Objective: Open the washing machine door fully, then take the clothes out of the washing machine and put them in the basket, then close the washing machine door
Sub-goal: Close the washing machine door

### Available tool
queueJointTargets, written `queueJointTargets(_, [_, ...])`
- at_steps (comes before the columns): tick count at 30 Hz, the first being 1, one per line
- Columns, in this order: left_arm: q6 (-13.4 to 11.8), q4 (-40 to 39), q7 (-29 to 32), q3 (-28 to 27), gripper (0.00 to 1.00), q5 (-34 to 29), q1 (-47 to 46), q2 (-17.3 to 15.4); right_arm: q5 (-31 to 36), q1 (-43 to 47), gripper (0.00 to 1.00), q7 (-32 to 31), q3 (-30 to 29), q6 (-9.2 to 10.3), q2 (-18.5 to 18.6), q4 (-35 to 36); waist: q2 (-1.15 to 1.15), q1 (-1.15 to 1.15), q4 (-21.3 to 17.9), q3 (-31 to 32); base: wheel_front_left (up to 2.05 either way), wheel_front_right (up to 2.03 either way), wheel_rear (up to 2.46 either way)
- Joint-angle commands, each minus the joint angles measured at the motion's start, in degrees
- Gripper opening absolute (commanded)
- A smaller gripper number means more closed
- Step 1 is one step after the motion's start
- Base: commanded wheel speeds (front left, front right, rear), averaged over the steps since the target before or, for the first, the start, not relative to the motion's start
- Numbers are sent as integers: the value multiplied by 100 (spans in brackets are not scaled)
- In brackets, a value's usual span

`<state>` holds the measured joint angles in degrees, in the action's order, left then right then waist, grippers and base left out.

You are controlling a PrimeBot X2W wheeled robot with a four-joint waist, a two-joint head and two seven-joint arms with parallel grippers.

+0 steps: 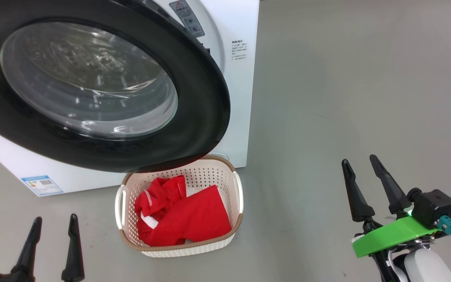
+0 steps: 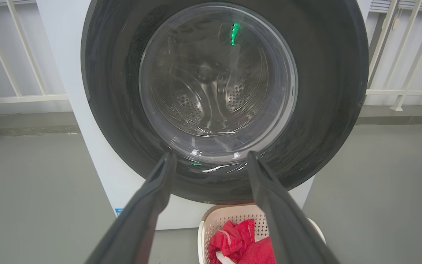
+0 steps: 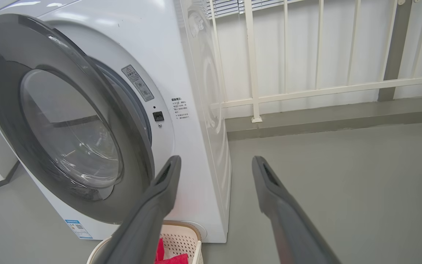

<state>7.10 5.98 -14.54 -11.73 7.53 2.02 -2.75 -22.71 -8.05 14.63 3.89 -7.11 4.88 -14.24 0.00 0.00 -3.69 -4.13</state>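
On the grey floor (image 1: 347, 78) by white railings (image 3: 286, 55), soft red clothes (image 1: 194, 219) lie in a cream plastic basket (image 1: 213, 174) before the white washing machine (image 1: 241, 98). Its blue label (image 1: 41, 185) is unreadable. Both the left claw (image 1: 55, 217) and the right claw (image 1: 359, 158) gape empty.

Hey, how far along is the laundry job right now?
Done: the red clothes lie in the basket, and the drum behind the glass looks empty. In hand: nothing; the left tool and right tool are open, clear of the door. Left: the door stands ajar, off the washer front at its latch side, so it needs pushing shut.
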Motion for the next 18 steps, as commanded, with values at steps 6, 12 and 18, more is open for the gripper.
queueJointTargets(6, [37,-49,-46,-176,100,-68,-241,-39,19,-169,100,37,117,-37,16,96,0,0,-6,-8,0,0,0])
queueJointTargets(12, [37,55,-46,-67,100,-21,-259,-63,24,-171,100,37,119,-37,29,59,0,0,22,-18,0,0,0])
queueJointTargets(18, [38,35,-46,79,100,57,-316,-110,-5,-278,0,37,284,-37,123,-187,0,0,160,-82,0,0,0])
